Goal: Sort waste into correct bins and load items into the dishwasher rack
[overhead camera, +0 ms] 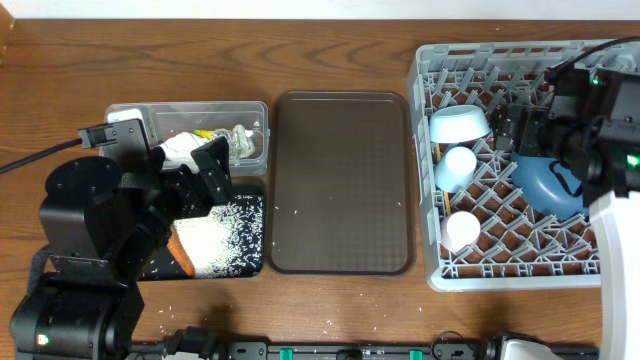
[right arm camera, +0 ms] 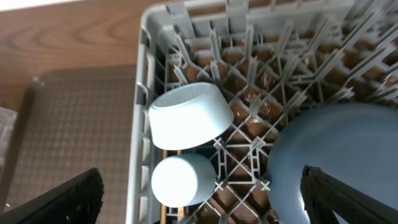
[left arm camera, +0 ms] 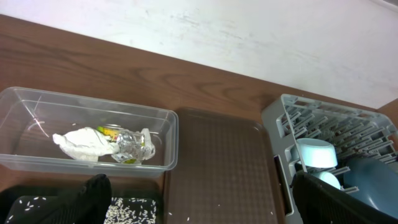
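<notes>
Brown tray edge perhaps touching clear tub.

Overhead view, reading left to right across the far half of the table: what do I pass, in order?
The clear tub → brown tray → grey rack, and inside it the pale-blue bowl → dark-blue bowl.

A dark brown wooden table with clear grain fills the scene. Along its far edge stands a plain white wall, faintly marked. The light is even, casting only soft shadows on the wood.
</notes>
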Controlling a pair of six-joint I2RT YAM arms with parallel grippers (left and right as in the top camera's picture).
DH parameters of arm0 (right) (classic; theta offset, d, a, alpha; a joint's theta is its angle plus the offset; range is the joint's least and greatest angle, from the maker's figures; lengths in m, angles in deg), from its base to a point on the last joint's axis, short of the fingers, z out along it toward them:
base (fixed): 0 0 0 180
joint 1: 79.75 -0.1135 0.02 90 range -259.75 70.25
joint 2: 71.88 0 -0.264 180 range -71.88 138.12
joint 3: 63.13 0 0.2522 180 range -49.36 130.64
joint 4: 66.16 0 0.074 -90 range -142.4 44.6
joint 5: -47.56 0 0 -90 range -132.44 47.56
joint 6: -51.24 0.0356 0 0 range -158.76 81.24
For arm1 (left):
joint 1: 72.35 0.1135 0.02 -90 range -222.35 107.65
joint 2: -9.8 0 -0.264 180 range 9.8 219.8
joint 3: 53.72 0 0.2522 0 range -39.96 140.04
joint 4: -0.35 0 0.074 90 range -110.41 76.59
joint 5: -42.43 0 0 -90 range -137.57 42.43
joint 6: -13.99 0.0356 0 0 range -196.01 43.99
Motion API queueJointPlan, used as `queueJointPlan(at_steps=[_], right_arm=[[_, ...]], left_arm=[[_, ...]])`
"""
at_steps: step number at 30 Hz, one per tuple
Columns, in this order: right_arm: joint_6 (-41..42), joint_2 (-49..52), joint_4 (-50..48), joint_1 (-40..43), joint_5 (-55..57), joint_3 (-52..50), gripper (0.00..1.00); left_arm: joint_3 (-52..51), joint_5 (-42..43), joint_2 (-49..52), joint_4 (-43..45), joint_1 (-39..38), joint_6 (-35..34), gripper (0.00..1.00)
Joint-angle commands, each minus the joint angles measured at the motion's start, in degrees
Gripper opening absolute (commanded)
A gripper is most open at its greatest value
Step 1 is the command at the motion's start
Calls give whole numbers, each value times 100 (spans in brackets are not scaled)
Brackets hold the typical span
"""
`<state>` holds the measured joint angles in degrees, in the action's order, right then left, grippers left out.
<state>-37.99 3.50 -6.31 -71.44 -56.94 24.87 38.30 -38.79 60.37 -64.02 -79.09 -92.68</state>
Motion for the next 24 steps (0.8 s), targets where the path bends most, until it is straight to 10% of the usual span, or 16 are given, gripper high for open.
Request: queueJointPlan(at_steps=[1,23,24], right_arm=[[-85,-656,4,-48,15,-15,99],[-542,-5038,654,-1399,2898,-1539,89],[-546,-5195,625,-1410,2940,-1707,99]], left_arm=[[-2,-48,-9,4,24,-7,95],[-2,-48,-9,4,24,-7,95],[-2,-48,-9,4,24,-7,95]])
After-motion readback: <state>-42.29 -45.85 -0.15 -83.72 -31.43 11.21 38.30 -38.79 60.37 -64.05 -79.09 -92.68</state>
